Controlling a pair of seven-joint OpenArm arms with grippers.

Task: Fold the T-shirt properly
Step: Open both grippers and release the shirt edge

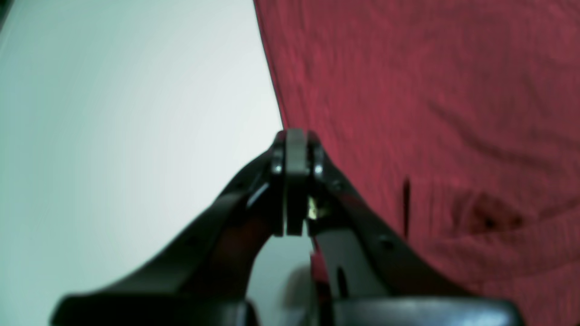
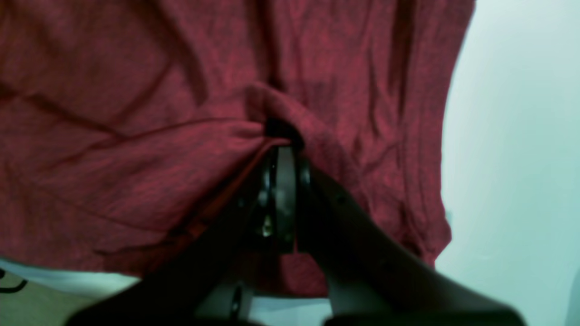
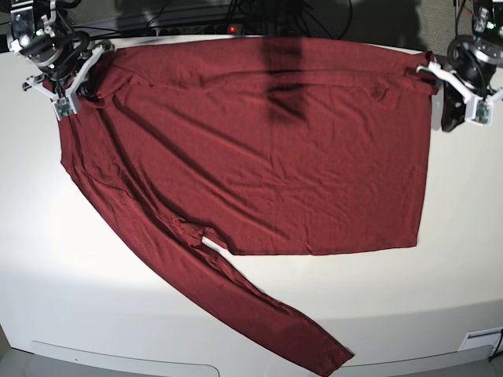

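In the base view we see the T-shirt (image 3: 259, 149) spread wide over the white table (image 3: 94, 298), its body filling the upper half and one long sleeve trailing off toward five o'clock, almost to the table's front edge. Our right gripper (image 3: 75, 75) sits at the ten o'clock corner of the cloth, and our left gripper (image 3: 440, 78) at the two o'clock corner.

From the right wrist camera, we find the right gripper (image 2: 283, 149) with its jaws pressed together, and a bunched ridge of the maroon fabric (image 2: 136, 136) drawn into its tip, so it appears pinched on the cloth. From the left wrist camera, our left gripper (image 1: 294, 140) also has its jaws closed flat against each other, right at the shirt's edge (image 1: 408, 113); whether any fabric lies between them we cannot tell.
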